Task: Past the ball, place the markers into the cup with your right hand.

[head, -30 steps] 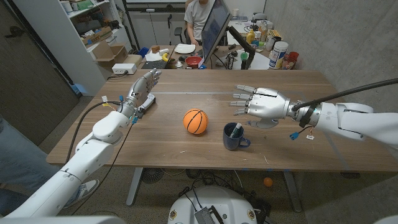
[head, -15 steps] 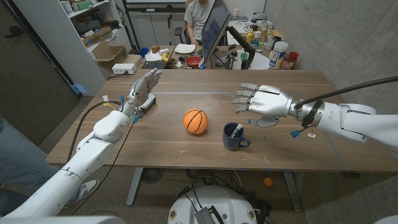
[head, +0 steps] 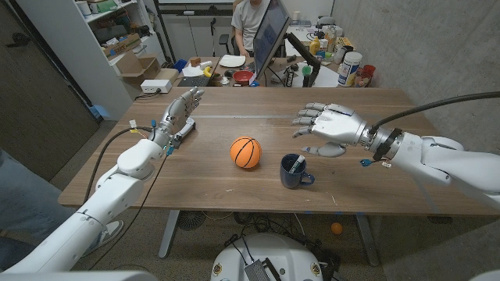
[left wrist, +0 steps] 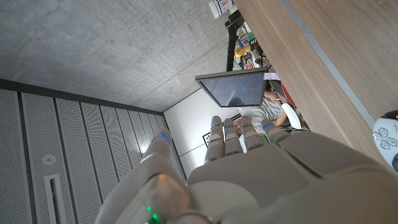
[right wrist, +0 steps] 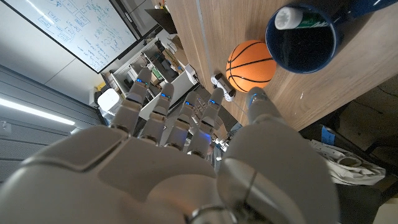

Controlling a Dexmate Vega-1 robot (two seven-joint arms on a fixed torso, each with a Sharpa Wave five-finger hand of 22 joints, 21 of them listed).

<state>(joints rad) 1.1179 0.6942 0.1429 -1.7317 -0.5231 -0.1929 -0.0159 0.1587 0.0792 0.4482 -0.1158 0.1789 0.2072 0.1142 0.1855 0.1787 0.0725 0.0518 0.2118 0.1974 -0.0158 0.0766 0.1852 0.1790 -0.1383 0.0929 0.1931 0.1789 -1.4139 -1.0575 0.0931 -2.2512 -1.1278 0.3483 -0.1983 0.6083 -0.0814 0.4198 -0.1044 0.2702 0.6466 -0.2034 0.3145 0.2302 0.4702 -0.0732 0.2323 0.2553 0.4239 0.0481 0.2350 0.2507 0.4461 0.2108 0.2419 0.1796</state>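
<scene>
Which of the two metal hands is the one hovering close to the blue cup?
The right hand, open just beyond the blue cup. The left hand is far off, across the table past the orange ball.

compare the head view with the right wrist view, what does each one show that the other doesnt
Head view only: the full wooden table, the left hand beside a small white object on the table, and a person seated behind the table at a monitor.

Right wrist view only: a whiteboard in the background.

Both: the orange ball, the dark blue cup with a marker in it, and the right hand, empty with fingers apart.
</scene>
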